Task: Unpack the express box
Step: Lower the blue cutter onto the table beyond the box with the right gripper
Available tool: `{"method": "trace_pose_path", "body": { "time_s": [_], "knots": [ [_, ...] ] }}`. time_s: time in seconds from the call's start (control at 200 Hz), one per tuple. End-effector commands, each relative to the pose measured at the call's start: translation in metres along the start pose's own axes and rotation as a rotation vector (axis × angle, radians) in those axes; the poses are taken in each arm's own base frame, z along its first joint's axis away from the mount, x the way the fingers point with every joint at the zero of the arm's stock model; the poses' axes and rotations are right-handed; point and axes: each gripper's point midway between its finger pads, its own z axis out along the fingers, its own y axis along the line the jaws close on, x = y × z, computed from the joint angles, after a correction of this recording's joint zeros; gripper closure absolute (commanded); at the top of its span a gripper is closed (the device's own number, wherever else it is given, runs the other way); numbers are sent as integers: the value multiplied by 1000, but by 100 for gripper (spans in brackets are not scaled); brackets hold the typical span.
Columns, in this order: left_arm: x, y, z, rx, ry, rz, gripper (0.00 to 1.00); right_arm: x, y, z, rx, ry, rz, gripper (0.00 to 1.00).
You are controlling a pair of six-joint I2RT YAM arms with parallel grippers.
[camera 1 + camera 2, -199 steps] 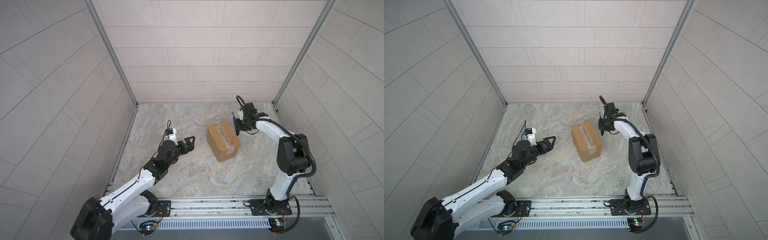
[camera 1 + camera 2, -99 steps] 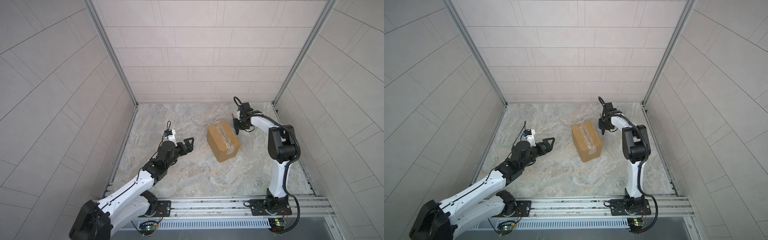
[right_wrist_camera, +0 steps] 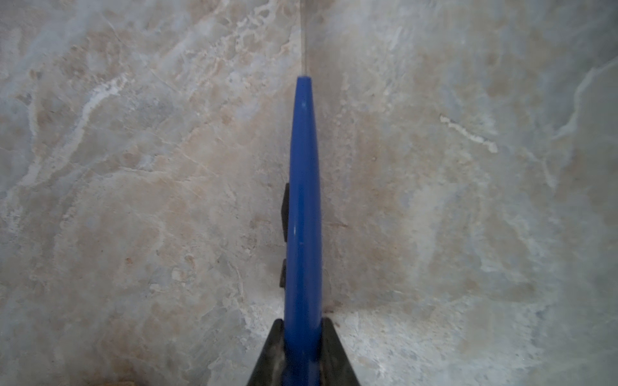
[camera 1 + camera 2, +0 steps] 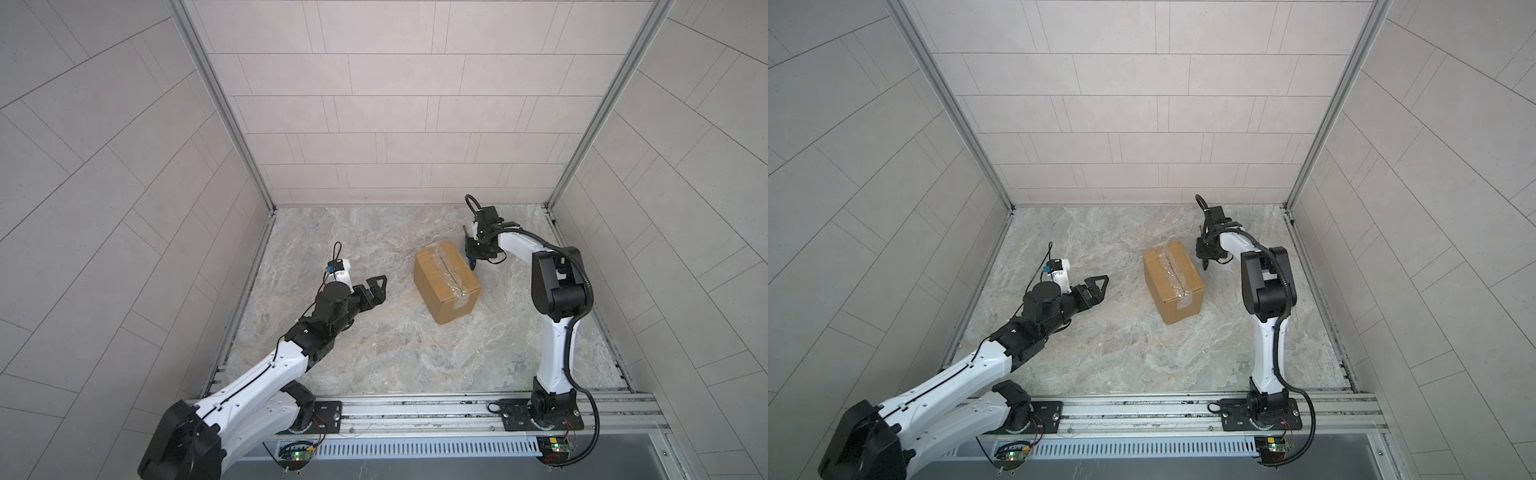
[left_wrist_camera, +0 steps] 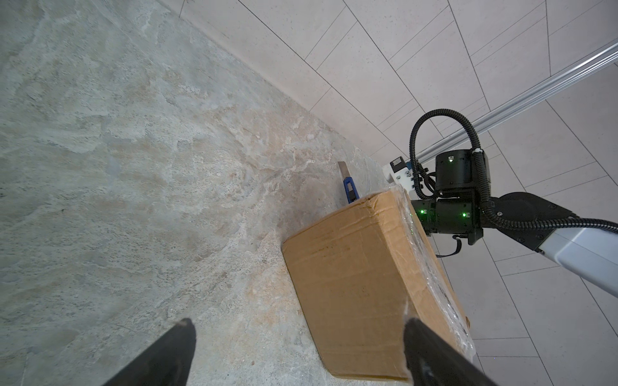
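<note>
Toward the left edge of the marbled surface (image 4: 374,353), about halfway back, the left pincer (image 4: 374,291) hangs above the stone with its jaws spread wide and nothing between them. It points across at the express box (image 4: 446,282) and stands apart from it in both top views (image 4: 1096,289). In the left wrist view the two dark fingers (image 5: 167,351) frame the near end of the box (image 5: 351,284), with bare stone showing between them.

The express box rests on the surface near the middle, a little toward the back edge, and is turned at a slant to the edges. It is a plain brown carton with its flaps shut. Clear shiny tape (image 4: 446,272) runs along the top seam and down the near end face.

Just beside the box's back right corner, toward the back right corner of the surface, the right pincer (image 4: 473,259) is clamped on a blue utility knife (image 4: 472,262). The right wrist view shows the blue handle (image 3: 302,200) squeezed between the two fingers (image 3: 274,351), with the thin blade (image 3: 303,40) out past its tip. From the left wrist view the knife (image 5: 350,190) juts out from behind the box's far corner, low over the stone. Whether the blade touches the surface or the box I cannot tell.
</note>
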Motion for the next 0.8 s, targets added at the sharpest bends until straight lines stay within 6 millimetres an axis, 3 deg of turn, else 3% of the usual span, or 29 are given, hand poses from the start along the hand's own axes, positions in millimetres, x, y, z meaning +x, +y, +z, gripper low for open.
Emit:
{"method": "trace_pose_path", "body": {
  "time_s": [0.0,0.16,0.496,0.606,0.796],
  "knots": [
    [-6,0,-4,-5,-19,19,0,10,-10,11,36,48,2,88],
    [-8,-1,-4,-4,-21,17,0,11,-19,14,87,68,22,77],
    [-7,-1,-3,-2,-18,14,0,17,-20,14,98,97,56,65],
    [-7,-1,-2,-4,-15,16,0,3,-15,-7,75,48,70,58],
    [-8,-1,0,-3,-16,20,0,-20,-11,-68,39,-100,153,49]
  ]
}}
